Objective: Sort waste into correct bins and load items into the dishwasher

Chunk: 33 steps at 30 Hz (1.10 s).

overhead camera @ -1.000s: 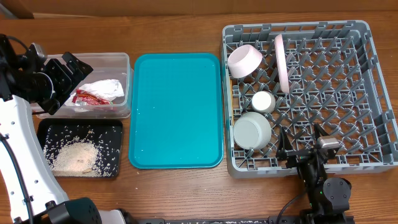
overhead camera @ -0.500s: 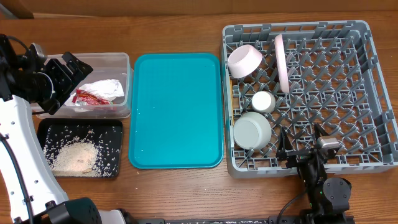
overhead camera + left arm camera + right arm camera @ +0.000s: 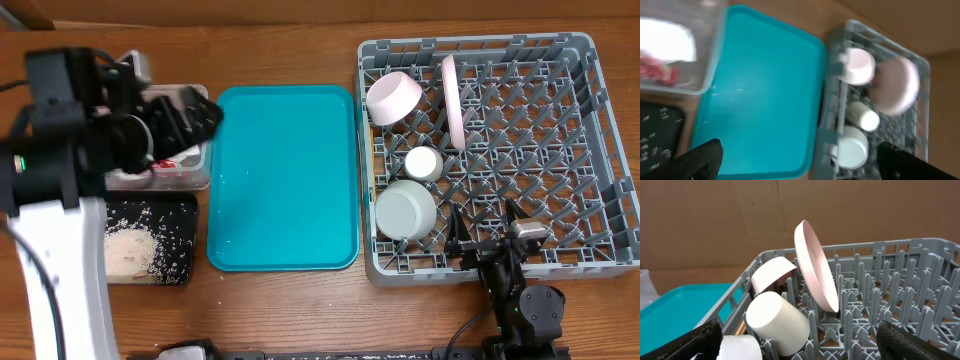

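Note:
The grey dish rack holds the pinkish bowl, the pale pink plate standing on edge, the cream cup and the grey-white bowl. My left gripper is open and empty, raised over the clear tub, hiding most of it. The blurred left wrist view shows the white napkin and red wrapper inside the tub. Rice grains lie in the black tray. My right gripper is open and empty at the rack's front edge; its view shows the plate and cup.
The large teal tray lies between the tub and the rack, with nothing on it. The left arm's white body covers the table's left side and part of the black tray. A cardboard wall stands behind the rack.
My left arm has swung up and to the right, from the tub's left end to above it, now covering most of the tub. The right arm has not moved.

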{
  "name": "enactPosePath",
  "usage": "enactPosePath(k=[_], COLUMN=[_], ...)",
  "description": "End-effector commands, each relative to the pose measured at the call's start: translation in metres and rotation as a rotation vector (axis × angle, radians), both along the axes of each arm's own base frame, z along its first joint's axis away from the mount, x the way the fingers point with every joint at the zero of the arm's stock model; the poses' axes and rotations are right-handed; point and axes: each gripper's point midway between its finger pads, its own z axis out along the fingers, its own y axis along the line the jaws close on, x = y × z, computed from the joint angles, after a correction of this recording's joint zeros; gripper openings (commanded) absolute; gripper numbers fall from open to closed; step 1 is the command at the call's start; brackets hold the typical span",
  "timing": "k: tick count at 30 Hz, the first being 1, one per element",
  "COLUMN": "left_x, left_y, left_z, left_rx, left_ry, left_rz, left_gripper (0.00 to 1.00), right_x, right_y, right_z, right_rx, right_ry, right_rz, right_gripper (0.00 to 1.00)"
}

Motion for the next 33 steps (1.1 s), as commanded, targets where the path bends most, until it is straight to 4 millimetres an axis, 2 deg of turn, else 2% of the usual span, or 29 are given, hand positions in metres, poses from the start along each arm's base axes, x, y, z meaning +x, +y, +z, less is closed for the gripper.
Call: enactPosePath(k=[1, 4, 7, 8, 11, 12, 17, 18, 22, 24, 29, 33], left_x=[-0.029, -0.051, -0.069, -0.081, -0.094, -0.098, -0.095, -0.091, -0.083, -0.082, -0.082, -0.081], left_y=[-0.002, -0.003, -0.003, -0.002, 0.002, 0.003, 0.003, 0.003, 0.011, 0.017, 0.035, 0.05], left_z=[0.034, 0.041, 0.035, 0.025, -0.001, -0.018, -0.05, -0.054, -0.052, -0.053, -0.062, -0.084], left_rx=[0.113, 0.132, 0.117, 0.12, 0.135, 0.139, 0.122, 0.117, 0.129, 0.14, 0.171, 0.198], left_ry=[-0.138, -0.189, -0.224, -0.26, -0.321, -0.363, -0.546, -0.651, -0.918, -0.991, -1.088, -1.096], left_rz=[0.009, 0.014, 0.036, 0.04, 0.061, 0.069, 0.09, 0.099, 0.156, 0.195, 0.306, 0.39], left_gripper=[1.0, 1.0, 1.0, 1.0, 1.0, 1.0, 1.0, 1.0, 1.0, 1.0, 1.0, 1.0], right_x=[0.001, 0.001, 0.001, 0.001, 0.001, 0.001, 0.001, 0.001, 0.001, 0.001, 0.001, 0.001], right_y=[-0.003, -0.003, -0.003, -0.003, -0.004, -0.004, -0.004, -0.004, -0.004, -0.003, -0.003, -0.003], right_z=[-0.002, -0.002, -0.002, -0.002, -0.002, -0.002, -0.002, -0.002, -0.002, -0.002, -0.002, -0.002], right_rx=[0.01, 0.01, 0.01, 0.01, 0.01, 0.01, 0.01, 0.01, 0.01, 0.01, 0.01, 0.01], right_ry=[-0.004, -0.004, -0.004, -0.004, -0.004, -0.004, -0.004, -0.004, -0.004, -0.004, -0.004, -0.004], right_rz=[-0.017, -0.017, -0.017, -0.017, -0.018, -0.018, -0.018, -0.018, -0.018, -0.017, -0.017, -0.017], right_gripper=[1.0, 1.0, 1.0, 1.0, 1.0, 1.0, 1.0, 1.0, 1.0, 1.0, 1.0, 1.0])
